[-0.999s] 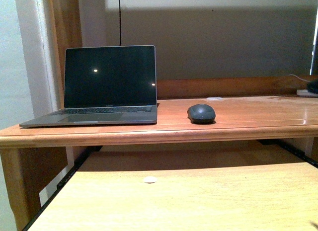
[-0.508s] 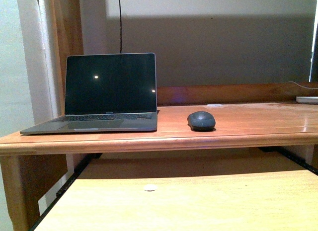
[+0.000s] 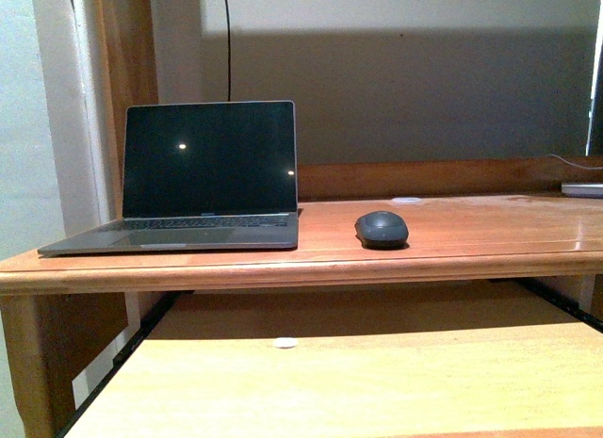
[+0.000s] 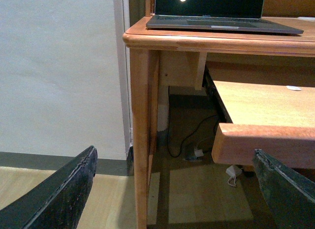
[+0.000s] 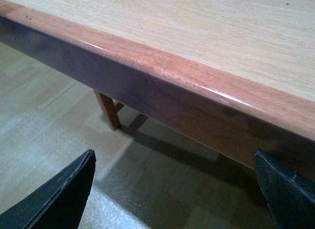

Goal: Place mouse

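The dark grey domed mouse sits on the upper wooden desk top, just right of the open laptop. Neither arm shows in the front view. My left gripper is open and empty, low beside the desk's left leg, with the floor between its dark fingers. My right gripper is open and empty, below the front edge of the lower shelf, over the floor. The mouse is out of both wrist views.
A pull-out lower shelf with a small white disc lies under the desk top. The laptop's front edge shows in the left wrist view. Cables and a white plug lie on the floor under the desk. A pale wall stands to the left.
The front view has not shifted: the desk, laptop and mouse sit at the same height in the picture as one second ago. The mouse stays in the same spot on the desk.
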